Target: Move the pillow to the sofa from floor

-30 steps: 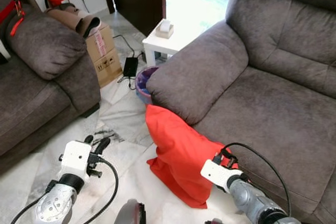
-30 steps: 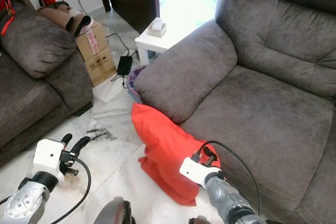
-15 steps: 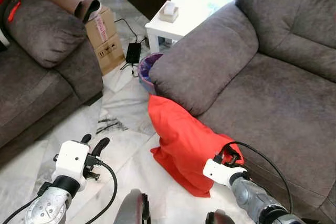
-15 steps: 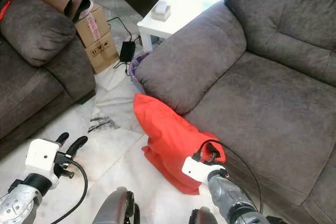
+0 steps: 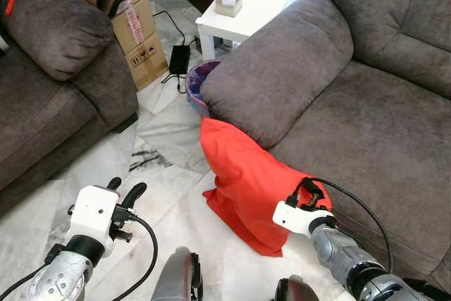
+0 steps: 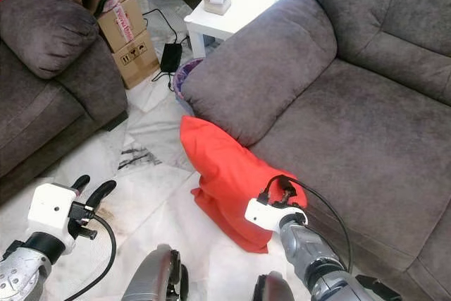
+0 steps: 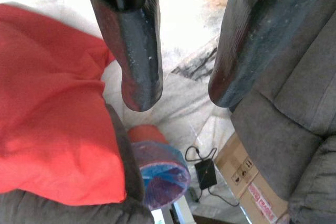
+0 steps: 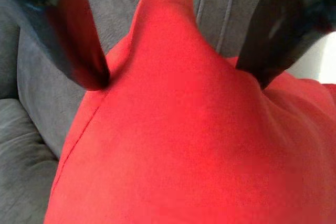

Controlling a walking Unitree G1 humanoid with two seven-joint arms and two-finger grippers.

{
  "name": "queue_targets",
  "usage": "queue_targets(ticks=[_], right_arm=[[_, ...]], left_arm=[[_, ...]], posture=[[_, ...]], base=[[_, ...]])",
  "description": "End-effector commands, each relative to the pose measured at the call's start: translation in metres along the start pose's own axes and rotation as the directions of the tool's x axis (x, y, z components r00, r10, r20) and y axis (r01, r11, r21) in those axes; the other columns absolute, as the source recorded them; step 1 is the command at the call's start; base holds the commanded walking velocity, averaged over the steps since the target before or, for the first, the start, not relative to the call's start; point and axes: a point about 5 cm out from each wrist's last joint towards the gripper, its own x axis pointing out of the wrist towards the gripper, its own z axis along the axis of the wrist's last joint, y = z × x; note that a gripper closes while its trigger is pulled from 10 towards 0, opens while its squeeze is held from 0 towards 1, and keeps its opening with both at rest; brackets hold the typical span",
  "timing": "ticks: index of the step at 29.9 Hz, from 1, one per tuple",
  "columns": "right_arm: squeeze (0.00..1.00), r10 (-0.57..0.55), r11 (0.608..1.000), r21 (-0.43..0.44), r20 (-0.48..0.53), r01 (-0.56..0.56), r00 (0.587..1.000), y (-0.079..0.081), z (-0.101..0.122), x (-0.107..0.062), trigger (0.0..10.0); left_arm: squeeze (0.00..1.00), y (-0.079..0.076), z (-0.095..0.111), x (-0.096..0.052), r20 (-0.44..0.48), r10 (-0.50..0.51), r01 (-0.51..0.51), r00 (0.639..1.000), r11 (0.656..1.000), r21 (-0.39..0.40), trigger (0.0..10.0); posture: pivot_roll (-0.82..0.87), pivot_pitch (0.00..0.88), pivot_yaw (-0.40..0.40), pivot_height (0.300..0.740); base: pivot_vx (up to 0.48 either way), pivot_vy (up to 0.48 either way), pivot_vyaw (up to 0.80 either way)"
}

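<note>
From the head camera, the red pillow (image 5: 246, 185) stands on the marble floor (image 5: 162, 195), leaning against the front of the grey sofa (image 5: 366, 118) right below its armrest, its upper corner poking up beside the armrest's end. The right gripper (image 5: 304, 195) is down at the pillow's near end, hard against the sofa's front edge, with its white wrist block and a black cable loop on top; from up here its fingers are buried in red cloth. The left gripper (image 5: 124, 190) hovers over open floor well apart from the pillow, both black fingers spread with nothing between them. Past the armrest sit a purple bin (image 5: 199, 82), a white side table (image 5: 236, 22) with a small box on it, a black power brick (image 5: 178, 59) on its cable, and a cardboard box (image 5: 139, 37) against a second sofa (image 5: 49, 82) on the left. Over to the left wrist: two fingers (image 7: 134, 45) apart, empty, looking across the floor at the pillow, the bin and the cardboard box beyond. Now the right wrist: the pillow (image 8: 178, 145) swells up between two widely spread fingers (image 8: 79, 51), which press at the cloth on either side, grey sofa behind; the jaws are parted and seem to straddle the pillow rather than pinch it, though the close blur makes that hard to be sure of.
</note>
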Motion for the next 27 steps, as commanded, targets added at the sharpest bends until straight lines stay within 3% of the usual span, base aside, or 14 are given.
queue_targets(ticks=[1,7,11,27], right_arm=[[0.00,0.022,1.000,-0.002,0.005,-0.022,1.000,0.0060,0.0016,-0.0015,0.0],[0.00,0.051,0.998,0.045,0.013,-0.052,0.999,0.0114,0.0040,-0.0029,0.0],[0.00,0.047,0.998,0.030,0.023,-0.048,0.999,0.0127,0.0055,-0.0034,0.0],[0.00,0.035,0.997,0.065,0.033,-0.037,0.999,0.0082,0.0085,-0.0016,0.0]], left_arm=[[0.00,0.0011,-0.0004,-0.0058,-0.023,0.000,0.000,1.000,1.000,0.019,10.0],[0.00,-0.0003,-0.0008,-0.0071,-0.035,-0.003,0.004,0.999,1.000,0.019,10.0],[0.00,-0.0010,-0.0005,-0.0068,-0.036,-0.001,0.002,0.999,1.000,0.017,10.0],[0.00,-0.0042,-0.0025,-0.0051,-0.042,-0.004,0.005,0.999,1.000,0.004,10.0]], posture=[[0.29,0.345,0.063,0.652],[0.29,0.350,0.065,0.652],[0.28,0.348,0.065,0.652],[0.28,0.340,0.061,0.652]], base=[[0.000,0.000,0.00],[0.000,0.000,0.00],[0.000,0.000,0.00],[0.000,0.000,0.00]])
